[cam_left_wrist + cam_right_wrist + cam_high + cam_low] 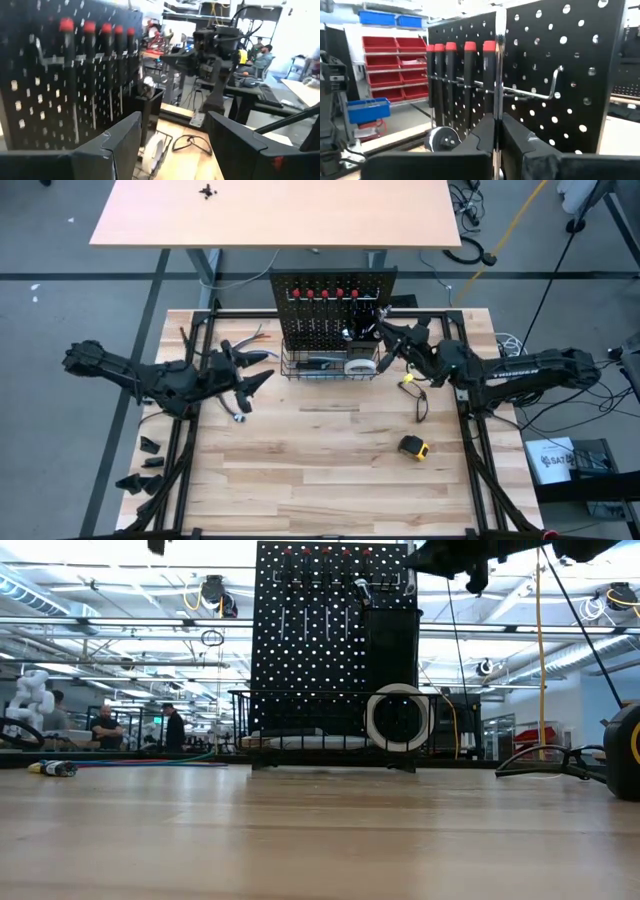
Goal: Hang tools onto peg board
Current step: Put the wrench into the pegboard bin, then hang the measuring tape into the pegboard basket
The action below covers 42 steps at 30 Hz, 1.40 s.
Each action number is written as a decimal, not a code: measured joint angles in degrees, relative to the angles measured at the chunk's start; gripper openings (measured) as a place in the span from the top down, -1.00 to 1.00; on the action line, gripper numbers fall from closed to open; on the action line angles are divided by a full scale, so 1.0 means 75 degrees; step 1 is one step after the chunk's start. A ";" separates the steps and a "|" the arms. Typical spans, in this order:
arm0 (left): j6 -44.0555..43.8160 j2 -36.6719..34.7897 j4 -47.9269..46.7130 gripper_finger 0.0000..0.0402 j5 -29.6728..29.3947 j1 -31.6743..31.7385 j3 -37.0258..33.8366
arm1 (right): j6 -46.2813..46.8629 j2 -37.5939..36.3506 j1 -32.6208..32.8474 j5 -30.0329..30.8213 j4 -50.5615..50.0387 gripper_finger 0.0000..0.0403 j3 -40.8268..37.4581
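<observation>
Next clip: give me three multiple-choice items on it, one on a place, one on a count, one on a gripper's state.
1. Where is the tape measure?
A. in the basket
B. on the table
C. hung on the peg board

2. How many red-capped screwdrivers hang on the peg board?
A. two
B. five
C. eight

3. The right gripper is:
A. shut on a thin silver tool
B. open and empty
C. holding the tape roll

Key: 1 B, it lies on bare wood right of centre; 2 B, five red caps stand in a row; 3 A, the silver tool rises from between its closed fingers.
</observation>
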 joint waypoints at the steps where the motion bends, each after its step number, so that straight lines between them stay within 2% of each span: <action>1: -0.0137 0.0001 0.0120 -0.12 -0.0003 0.0035 -0.0139 | 0.0007 0.0051 -0.0042 0.0003 0.0028 0.97 0.0000; 7: -0.0571 -0.0002 0.0248 -0.12 -0.0001 0.0161 -0.0516 | 0.0146 0.0334 -0.0349 0.0004 0.0050 0.97 0.0000; 27: -0.0568 -0.0013 0.0284 -0.12 -0.0001 0.0164 -0.0542 | 0.0487 0.0815 -0.0554 0.0467 -0.0544 0.97 0.0000; 42: -0.0568 -0.0013 0.0281 -0.12 0.0002 0.0164 -0.0542 | 0.0783 0.0771 -0.0419 0.0438 -0.0973 0.40 0.0000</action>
